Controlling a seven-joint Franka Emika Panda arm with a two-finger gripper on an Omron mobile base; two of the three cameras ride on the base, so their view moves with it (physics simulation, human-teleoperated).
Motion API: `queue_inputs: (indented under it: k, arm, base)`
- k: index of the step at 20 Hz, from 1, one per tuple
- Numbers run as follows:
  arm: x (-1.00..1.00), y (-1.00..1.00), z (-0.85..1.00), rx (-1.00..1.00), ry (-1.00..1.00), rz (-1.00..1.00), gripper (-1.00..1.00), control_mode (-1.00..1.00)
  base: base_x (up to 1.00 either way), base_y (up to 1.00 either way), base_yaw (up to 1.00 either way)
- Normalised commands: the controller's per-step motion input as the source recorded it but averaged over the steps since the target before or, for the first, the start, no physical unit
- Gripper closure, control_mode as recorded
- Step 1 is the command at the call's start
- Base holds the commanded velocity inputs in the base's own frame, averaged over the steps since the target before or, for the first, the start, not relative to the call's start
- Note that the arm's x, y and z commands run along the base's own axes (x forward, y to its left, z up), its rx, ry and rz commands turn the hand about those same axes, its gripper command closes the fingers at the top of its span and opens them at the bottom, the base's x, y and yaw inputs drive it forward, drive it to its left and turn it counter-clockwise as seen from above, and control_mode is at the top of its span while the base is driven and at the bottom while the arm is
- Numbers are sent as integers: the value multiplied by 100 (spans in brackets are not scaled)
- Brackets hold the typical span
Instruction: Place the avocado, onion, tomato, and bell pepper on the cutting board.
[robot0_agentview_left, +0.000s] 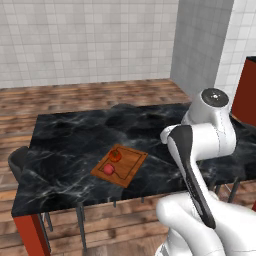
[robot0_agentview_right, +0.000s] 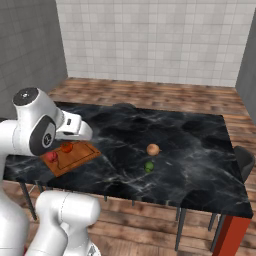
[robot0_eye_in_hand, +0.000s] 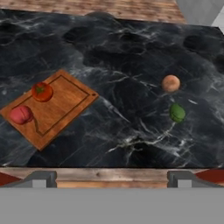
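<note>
- Two pieces are already sitting on the board (robot0_eye_in_hand: 57, 109): the tomato (robot0_eye_in_hand: 42, 92) near its far corner and the red pepper (robot0_eye_in_hand: 21, 114) near its left corner, each over the groove.
- Two pieces are still waiting on the black counter (robot0_eye_in_hand: 131, 52), well apart from the board: the onion (robot0_eye_in_hand: 170, 83) and the avocado (robot0_eye_in_hand: 177, 113), lying near each other but not touching.
- Hanging high above the counter's near edge, the gripper (robot0_eye_in_hand: 111, 177) is standing with its fingertips (robot0_eye_in_hand: 43, 178) spread fully apart and nothing between them.
- Judging from this, the step in hand is reaching for one of the two loose pieces; the avocado is lying nearer the counter's front edge, so it looks the easier first pick.
- Coming straight down over the chosen piece, centring it between the fingers, should be keeping them from nudging its neighbour.
- Both pieces are round and likely to roll, so closing gently and at mid-height seems wise.
- Plenty of bare wood is showing on the board's right half, which is looking like the safest place to set it.
</note>
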Motion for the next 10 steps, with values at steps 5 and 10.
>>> queue_inputs:
  k: [5,10]
  arm:
    - [0,-42,3,0,1,-1,-100,-100]
    - [0,-42,0,0,0,0,-100,-100]
  base:
    - [0,0,0]
    - [0,0,0]
